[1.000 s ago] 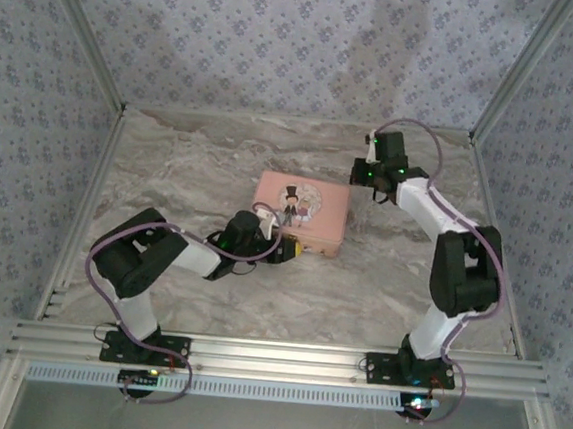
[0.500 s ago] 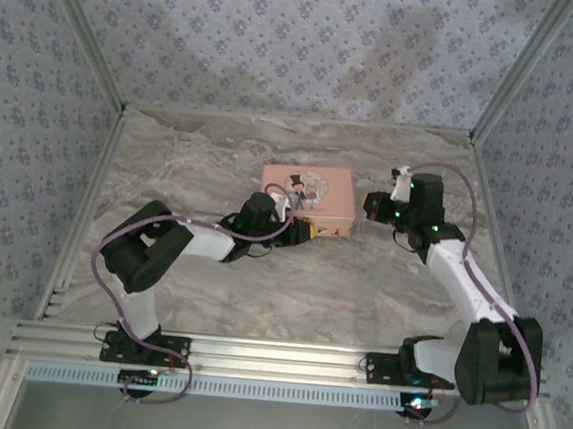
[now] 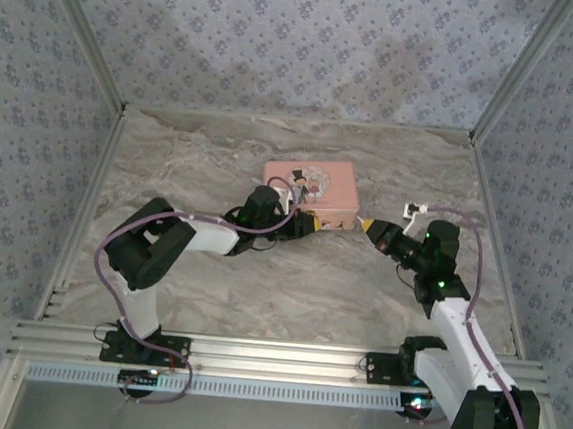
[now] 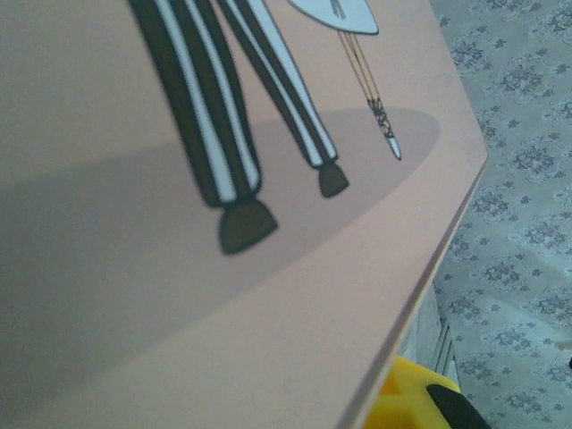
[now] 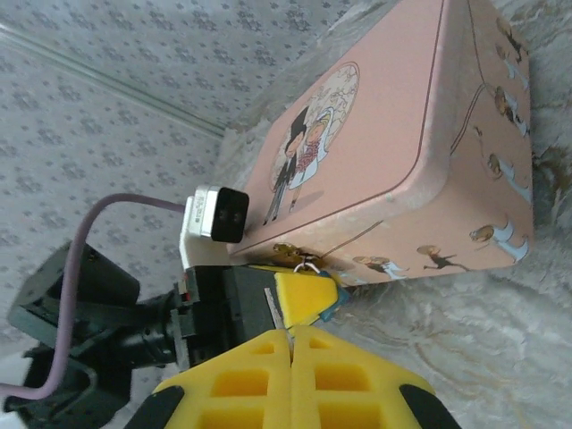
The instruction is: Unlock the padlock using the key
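- Top view: one pink box (image 3: 314,182) sits mid-table. The left gripper (image 3: 304,226) is at the box's front edge, where the lock hangs, so it is the nearer one. The right gripper (image 3: 369,225) is just to the right, pointing left at that spot.
- Left wrist: the box lid is very close. One yellow finger (image 4: 402,398) pokes out under its edge.
- Right wrist: the right gripper is closed on one thin silver key (image 5: 271,311). The key points to the left of one small padlock (image 5: 299,259), near but apart. The left gripper is nearly closed there; I cannot tell if it pinches the lock.
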`<action>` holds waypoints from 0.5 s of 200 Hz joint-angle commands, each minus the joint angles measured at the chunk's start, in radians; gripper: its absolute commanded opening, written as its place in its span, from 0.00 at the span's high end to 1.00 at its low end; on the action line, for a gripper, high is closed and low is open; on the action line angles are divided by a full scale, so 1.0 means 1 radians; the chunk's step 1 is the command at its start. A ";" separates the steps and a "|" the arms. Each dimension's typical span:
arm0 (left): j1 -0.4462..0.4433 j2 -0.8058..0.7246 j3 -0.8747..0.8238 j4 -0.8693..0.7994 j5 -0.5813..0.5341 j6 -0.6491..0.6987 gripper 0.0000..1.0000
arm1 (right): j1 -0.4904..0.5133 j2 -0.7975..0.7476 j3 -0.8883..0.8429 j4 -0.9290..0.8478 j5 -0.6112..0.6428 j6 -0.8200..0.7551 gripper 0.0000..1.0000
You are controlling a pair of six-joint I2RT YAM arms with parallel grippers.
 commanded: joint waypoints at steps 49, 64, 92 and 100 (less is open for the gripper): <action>0.008 -0.007 0.028 0.057 0.062 -0.070 1.00 | 0.061 -0.117 -0.143 0.141 0.078 0.242 1.00; 0.010 -0.011 0.022 0.068 0.065 -0.078 1.00 | 0.088 -0.114 -0.174 0.179 0.110 0.272 1.00; 0.013 -0.018 0.017 0.072 0.070 -0.084 1.00 | 0.177 -0.076 -0.201 0.223 0.212 0.281 1.00; 0.013 -0.018 0.015 0.076 0.070 -0.087 1.00 | 0.205 -0.057 -0.207 0.251 0.242 0.287 1.00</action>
